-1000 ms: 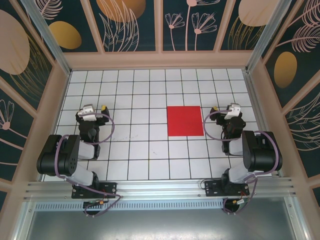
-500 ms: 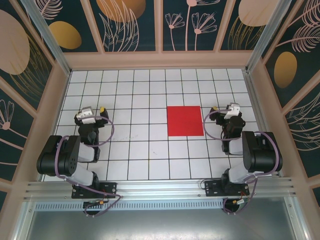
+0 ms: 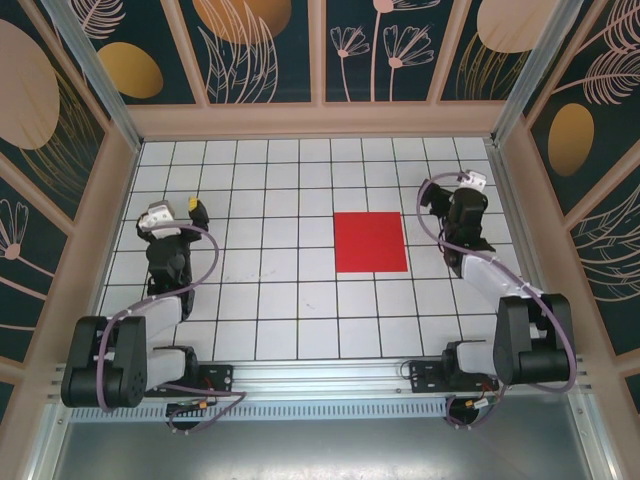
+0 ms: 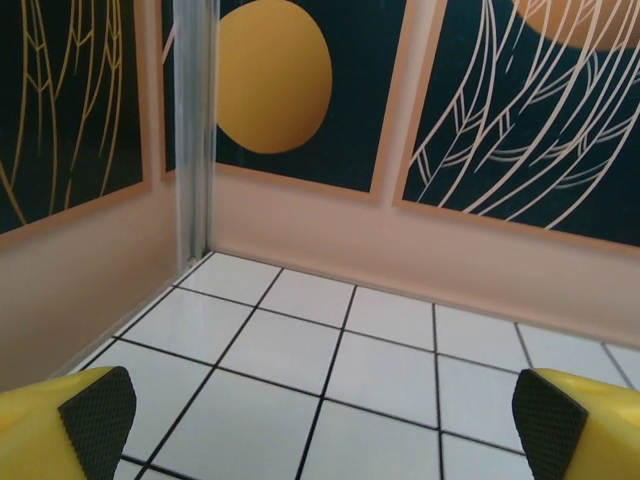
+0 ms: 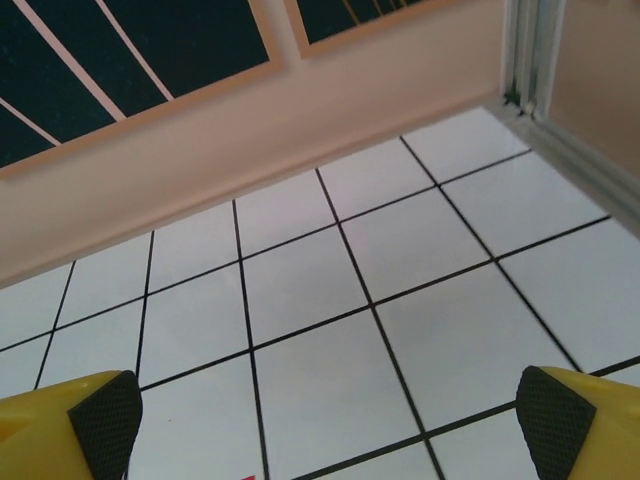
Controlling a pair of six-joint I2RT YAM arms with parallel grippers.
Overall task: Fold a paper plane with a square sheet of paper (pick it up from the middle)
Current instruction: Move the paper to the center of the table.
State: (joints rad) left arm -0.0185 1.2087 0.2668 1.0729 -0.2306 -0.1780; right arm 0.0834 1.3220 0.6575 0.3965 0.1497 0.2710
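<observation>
**Plainly: red sheet flat on the bench, both grippers wide and clear of it**

The walls [image 3: 320, 50] close the space on three sides. They are dark teal panels with gold discs and line-drawn leaves and flowers, set in pale peach frames, with aluminium posts [image 3: 95, 75] at the far corners. Inside them lies the bench [image 3: 290, 300], a smooth white surface ruled by thin black lines into square tiles. A ribbed aluminium rail [image 3: 320, 375] runs along its near edge.

The two black arms reach forward along the outer sides, which leaves the middle of the bench open.

The square sheet of paper [image 3: 370, 242] lies flat just right of centre. It is bright red and plain, its edges run parallel to the grid, and bare tiles border it on every side.

The right gripper [image 3: 452, 185] stands near the sheet's far right corner but apart from it, with its jaws spread wide and holding nothing. The left gripper [image 3: 172, 210] is well apart from the sheet, close to the left wall, and equally wide and empty.

In the wrist views each yellow finger carries a black cross-hatched pad [image 4: 95, 415] [image 5: 105, 420]. Only bare tile lies between the pads.
</observation>
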